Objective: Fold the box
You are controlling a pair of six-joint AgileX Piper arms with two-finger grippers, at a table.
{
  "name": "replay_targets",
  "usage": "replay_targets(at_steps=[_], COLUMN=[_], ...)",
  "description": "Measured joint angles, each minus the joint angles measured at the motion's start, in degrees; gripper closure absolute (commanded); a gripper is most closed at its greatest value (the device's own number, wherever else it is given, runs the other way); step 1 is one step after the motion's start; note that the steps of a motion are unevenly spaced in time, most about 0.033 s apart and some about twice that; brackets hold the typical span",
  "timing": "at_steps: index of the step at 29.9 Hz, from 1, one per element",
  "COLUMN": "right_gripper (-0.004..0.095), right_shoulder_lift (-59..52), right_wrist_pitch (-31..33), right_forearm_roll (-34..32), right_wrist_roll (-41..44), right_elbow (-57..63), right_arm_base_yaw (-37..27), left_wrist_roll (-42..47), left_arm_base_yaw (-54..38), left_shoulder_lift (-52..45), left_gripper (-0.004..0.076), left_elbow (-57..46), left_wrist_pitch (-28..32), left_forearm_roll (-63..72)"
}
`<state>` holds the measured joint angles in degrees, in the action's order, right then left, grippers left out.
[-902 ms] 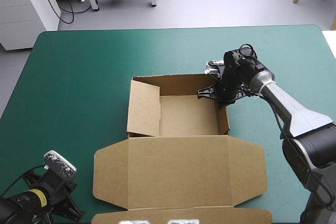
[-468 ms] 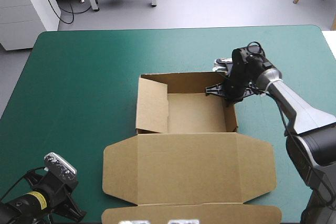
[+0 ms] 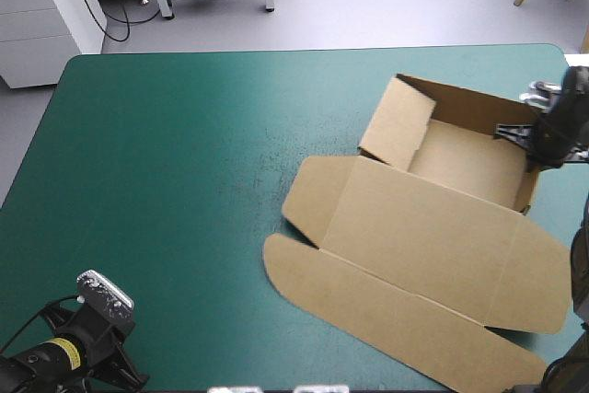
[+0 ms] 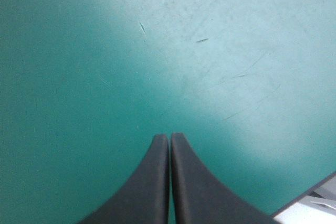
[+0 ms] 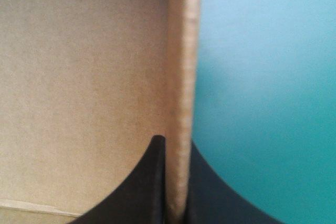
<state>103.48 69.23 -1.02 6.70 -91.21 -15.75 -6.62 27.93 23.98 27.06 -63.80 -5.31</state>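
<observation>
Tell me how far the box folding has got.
Done: the box has its tray walls raised.
In hand: the right end effector is shut on the wall nearest the table's right edge. The left end effector hangs shut over bare teal-green cover.
Left: the lid lies flat, its flaps unfolded.

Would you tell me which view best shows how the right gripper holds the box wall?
The right wrist view: the right gripper has its jaws shut on the box wall, the board edge-on between them. The high view shows the whole box but the grip only small. The left wrist view shows only teal-green cover.
</observation>
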Motion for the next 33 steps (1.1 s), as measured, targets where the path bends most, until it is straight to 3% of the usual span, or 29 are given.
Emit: replay_targets(at_steps=[6,12,16,23,33], right_gripper=[0.0927,0.0926,0.0848,0.0435,0.0419], right_shoulder_lift=[0.0,0.0,0.0,0.0,-1.4], right_wrist_pitch=[0.0,0.0,0.0,0.0,0.2], right_forearm_roll=[-0.1,-0.3,-0.5,-0.3,2.8], right_wrist_roll=[-0.2,-0.2,-0.2,-1.7,-2.7], right_elbow=[0.0,0.0,0.0,0.0,0.0], right_arm_base_yaw=[-13.7,-22.4,-23.1,-23.1,-23.1], left_wrist_roll=[0.0,0.0,-0.1,-0.1,-0.1], left_arm_base_yaw=[0.0,0.0,-1.3,-8.5,-18.3], left_shoulder_lift=[0.0,0.0,0.0,0.0,0.0], left_gripper=[0.0734,0.0734,0.0734,0.0734,0.0734], left_elbow=[0.0,0.0,0.0,0.0,0.0], left_wrist_pitch=[0.0,0.0,0.0,0.0,-0.1], left_forearm_roll=[0.0,0.0,0.0,0.0,0.0])
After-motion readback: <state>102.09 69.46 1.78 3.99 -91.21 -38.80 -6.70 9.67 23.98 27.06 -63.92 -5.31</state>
